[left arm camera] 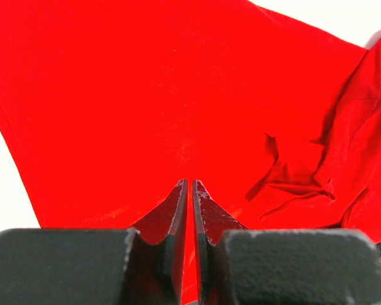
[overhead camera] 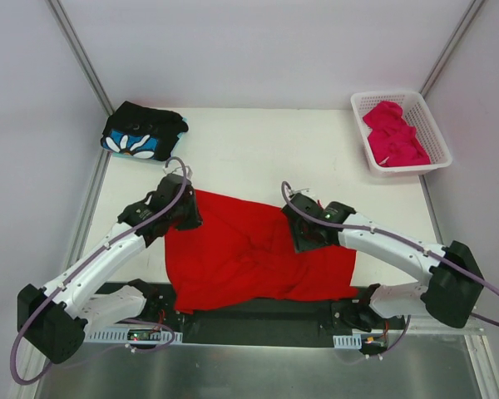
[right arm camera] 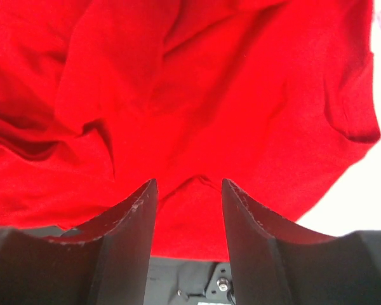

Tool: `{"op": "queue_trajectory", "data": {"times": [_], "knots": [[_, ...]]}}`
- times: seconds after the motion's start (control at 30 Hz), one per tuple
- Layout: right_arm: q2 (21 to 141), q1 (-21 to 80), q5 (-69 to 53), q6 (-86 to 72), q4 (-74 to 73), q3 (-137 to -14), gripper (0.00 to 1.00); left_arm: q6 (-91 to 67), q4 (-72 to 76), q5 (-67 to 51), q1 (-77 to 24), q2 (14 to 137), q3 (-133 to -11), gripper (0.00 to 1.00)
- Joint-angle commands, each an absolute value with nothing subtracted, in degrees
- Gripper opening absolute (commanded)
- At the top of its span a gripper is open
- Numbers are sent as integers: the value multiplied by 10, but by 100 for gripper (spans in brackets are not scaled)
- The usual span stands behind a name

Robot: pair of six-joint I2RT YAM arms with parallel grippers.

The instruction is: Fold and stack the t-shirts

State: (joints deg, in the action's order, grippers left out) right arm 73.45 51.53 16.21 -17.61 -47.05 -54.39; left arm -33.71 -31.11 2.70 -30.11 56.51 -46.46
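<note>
A plain red t-shirt (overhead camera: 249, 258) lies rumpled across the middle of the table, its near edge over the front rail. My left gripper (overhead camera: 183, 212) sits at the shirt's far left corner. In the left wrist view its jaws (left arm camera: 190, 183) are shut on a thin strip of red t-shirt (left arm camera: 146, 95). My right gripper (overhead camera: 303, 237) is over the shirt's right half. Its jaws (right arm camera: 189, 181) stand apart, with a small raised fold of red t-shirt (right arm camera: 209, 95) between the fingers. A black flower-print t-shirt (overhead camera: 143, 131) lies folded at the back left. A magenta-pink t-shirt (overhead camera: 395, 133) lies bunched in the basket.
The white lattice basket (overhead camera: 434, 126) stands at the back right corner. White walls and metal posts close off the table's back and sides. Both arm bases and a black rail sit along the near edge, partly under the red cloth.
</note>
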Motion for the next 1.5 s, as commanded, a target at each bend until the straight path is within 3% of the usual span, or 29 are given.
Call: {"op": "queue_trajectory", "data": {"times": [0.0,0.27,1.13,1.23,1.43,1.47], "knots": [[776,526,163,-181,-380,-526,48,-352,-304,63,-329,584,-502,6],[836,543,131,-177,-299,-514,48,-359,-321,83,-340,600,-526,5],[881,598,108,-211,-274,-519,47,-372,-331,96,-352,606,-528,4],[892,599,99,-216,-259,-515,45,-371,-331,96,-352,608,-529,4],[908,605,87,-225,-249,-510,29,-374,-334,99,-355,606,-535,3],[908,606,87,-228,-249,-510,22,-374,-333,99,-356,605,-536,3]]}}
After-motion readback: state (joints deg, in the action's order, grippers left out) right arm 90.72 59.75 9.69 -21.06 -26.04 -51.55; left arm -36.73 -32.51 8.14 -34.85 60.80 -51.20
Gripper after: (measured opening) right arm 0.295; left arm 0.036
